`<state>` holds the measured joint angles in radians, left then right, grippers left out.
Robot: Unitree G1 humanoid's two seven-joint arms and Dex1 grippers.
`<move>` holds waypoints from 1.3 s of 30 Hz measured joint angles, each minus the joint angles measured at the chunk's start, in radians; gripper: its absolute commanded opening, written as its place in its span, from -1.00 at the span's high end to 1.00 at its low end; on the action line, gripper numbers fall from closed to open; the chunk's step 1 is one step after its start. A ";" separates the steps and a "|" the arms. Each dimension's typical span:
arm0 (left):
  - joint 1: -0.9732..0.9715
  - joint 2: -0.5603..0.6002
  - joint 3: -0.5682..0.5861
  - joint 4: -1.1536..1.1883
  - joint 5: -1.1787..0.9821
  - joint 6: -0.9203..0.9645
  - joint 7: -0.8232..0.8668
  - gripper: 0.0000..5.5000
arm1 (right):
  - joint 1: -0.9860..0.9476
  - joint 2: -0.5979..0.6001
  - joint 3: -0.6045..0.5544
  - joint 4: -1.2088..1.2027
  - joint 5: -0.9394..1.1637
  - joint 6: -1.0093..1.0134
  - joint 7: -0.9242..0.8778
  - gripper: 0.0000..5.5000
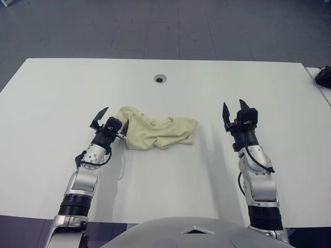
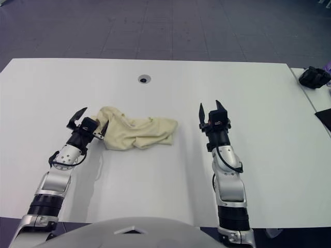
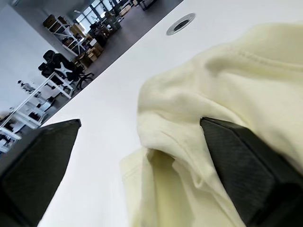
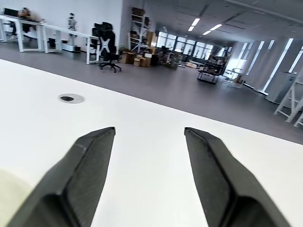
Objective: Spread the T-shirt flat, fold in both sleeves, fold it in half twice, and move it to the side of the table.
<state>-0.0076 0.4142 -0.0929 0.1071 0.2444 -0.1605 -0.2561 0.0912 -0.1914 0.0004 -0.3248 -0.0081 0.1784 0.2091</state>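
The pale yellow, soft cotton T-shirt [image 1: 158, 132] lay bunched in a crumpled heap near the middle of the broad white surface [image 1: 62, 103], a little toward the robot's left. Its cloth was gathered into folds. Neither sleeves nor hem could be told apart, and no part lay flat.

By that look, none of the task's steps was done. The spreading had yet to be achieved, and the two sleeve folds, both halvings and the move to the side all remained.

The left tool [image 1: 115, 120] sat at the heap's left end with its black fingers wide apart. One finger [image 3: 241, 161] pressed against a fold of the cloth and the other [image 3: 38, 165] stood over bare surface, so nothing was clamped. I judged this the opening of the spreading step, with a grasp on the right end likely called for next.

The right tool [image 1: 233, 106] stood well apart from the shirt on the robot's right, fingers parted and pointing away from the robot, holding nothing.

Beyond the shirt, a small round cable hole with a grey ring [image 1: 160, 78] sat in the surface near its far edge.
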 measured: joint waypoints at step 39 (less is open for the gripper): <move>0.014 0.027 -0.137 -0.075 -0.022 -0.102 -0.146 -0.96 | 0.060 -0.543 0.081 -0.132 0.354 0.485 0.622 0.50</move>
<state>0.0068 0.4414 -0.2301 0.0320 0.2227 -0.2621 -0.4017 0.1510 -0.7347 0.0816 -0.4569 0.3457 0.6631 0.8313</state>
